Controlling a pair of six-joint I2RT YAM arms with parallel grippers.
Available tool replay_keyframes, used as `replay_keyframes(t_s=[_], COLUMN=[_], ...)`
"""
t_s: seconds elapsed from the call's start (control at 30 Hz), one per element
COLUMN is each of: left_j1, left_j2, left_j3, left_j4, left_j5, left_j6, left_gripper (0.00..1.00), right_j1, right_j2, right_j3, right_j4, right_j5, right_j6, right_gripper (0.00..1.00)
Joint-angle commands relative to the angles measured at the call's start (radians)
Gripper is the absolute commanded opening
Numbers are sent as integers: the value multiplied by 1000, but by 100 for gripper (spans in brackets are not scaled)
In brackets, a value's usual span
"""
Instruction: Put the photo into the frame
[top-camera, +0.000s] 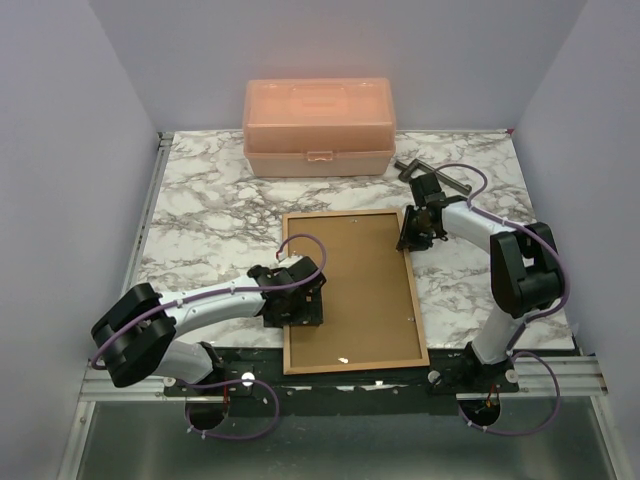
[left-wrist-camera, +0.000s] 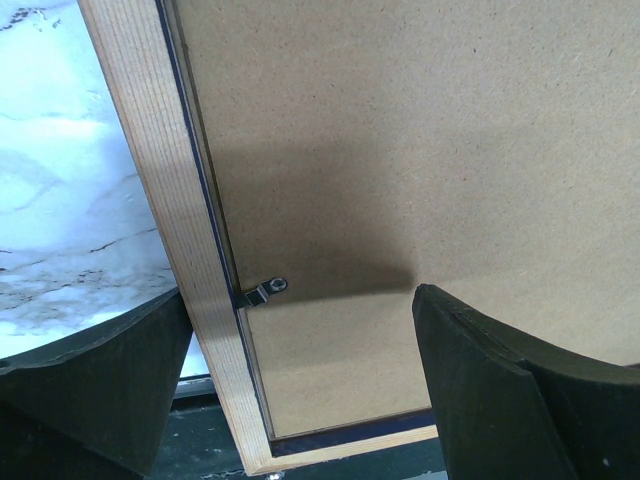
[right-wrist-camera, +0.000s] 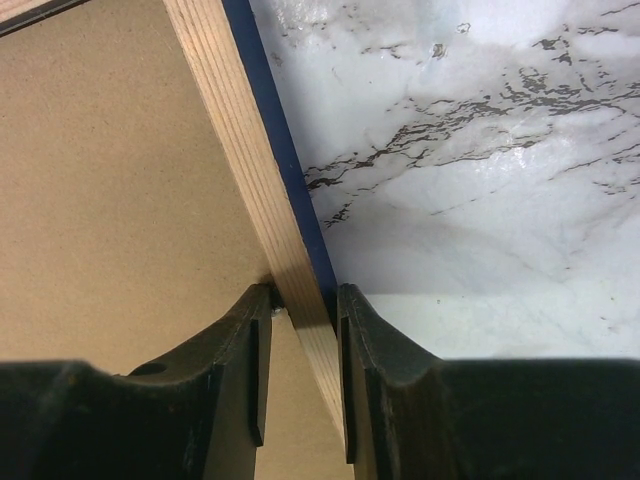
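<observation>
frame (top-camera: 355, 367) lying back-up on the marble table (top-camera: 200, 215) in my top cam, backing board (top-camera: 345, 290) inside, right gripper (right-wrist-camera: 305, 300) clamped on its right rail (navy edge only shows on the wrist cams), left gripper (left-wrist-camera: 300, 300) spread wide above the left rail, tiny clip (left-wrist-camera: 265, 290) visible there

Overhead; wrist views apparently near frame (left-wrist-camera: 175, 200)

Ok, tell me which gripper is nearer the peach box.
Right. The right gripper is on the right edge of the frame near its far corner, closest to the peach box; the left gripper is over the frame's left edge, farther from the box.
</observation>
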Motion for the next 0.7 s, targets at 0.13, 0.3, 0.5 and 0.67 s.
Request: replay_keyframes(t_s=[0.13,0.3,0.5,0.67], left_j1=[15,101,299,404], left_j2=[-22,-137,-310,-299], left_j3=[-50,-46,-64,-14], left_j4=[2,-3,52,71], left_j5=[-27,-24,66,141], left_j6=[13,47,124,173], left_gripper=[89,90,91,92], right_j1=[-3,-3,-2,-4], right_j2=[4,-20,-48,-81], right_j3=[-45,-32,-4,4], right_j4=[24,16,-12,-22], right_j5=[74,39,-21,-49], right_j6=[-19,-13,-7,-2], right_gripper=[0,0,20,60])
